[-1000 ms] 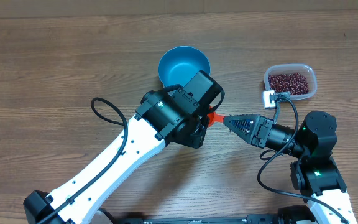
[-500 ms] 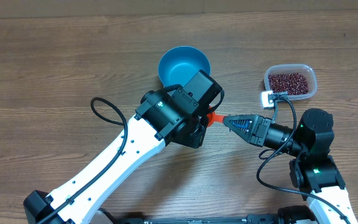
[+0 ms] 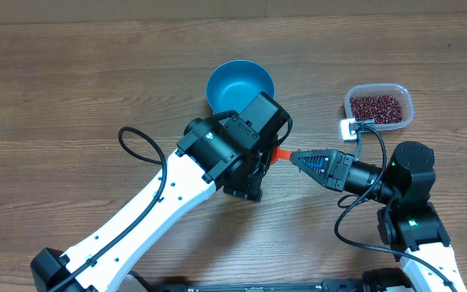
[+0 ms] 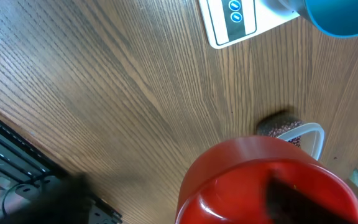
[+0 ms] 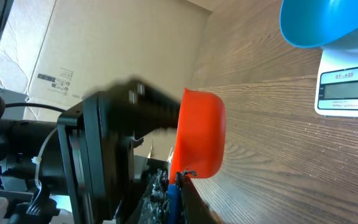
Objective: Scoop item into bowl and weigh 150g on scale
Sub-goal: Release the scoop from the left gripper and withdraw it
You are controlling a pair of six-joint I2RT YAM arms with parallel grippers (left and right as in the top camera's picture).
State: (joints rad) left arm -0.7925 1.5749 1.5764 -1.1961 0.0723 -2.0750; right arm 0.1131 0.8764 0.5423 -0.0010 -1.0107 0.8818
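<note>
The round, deep, bright blue bowl (image 5: 319, 22) is set on the small flat white kitchen scale (image 5: 347, 90) on the wooden tabletop (image 3: 71, 89). The tiny dark red-maroon beans (image 3: 377, 106) are kept in the clear plastic tub (image 3: 409, 105), well apart from the bowl on its right. The round red plastic scoop (image 3: 280, 154) is gripped near the bowl by the closed jaws of the right gripper (image 3: 293, 156). The left gripper (image 3: 258, 170) is positioned at the scoop on the side facing the bowl. Its jaws are open.

The scale (image 5: 347, 90) reads "SF-400"; the cardboard box (image 5: 104, 43) label is illegible.
</note>
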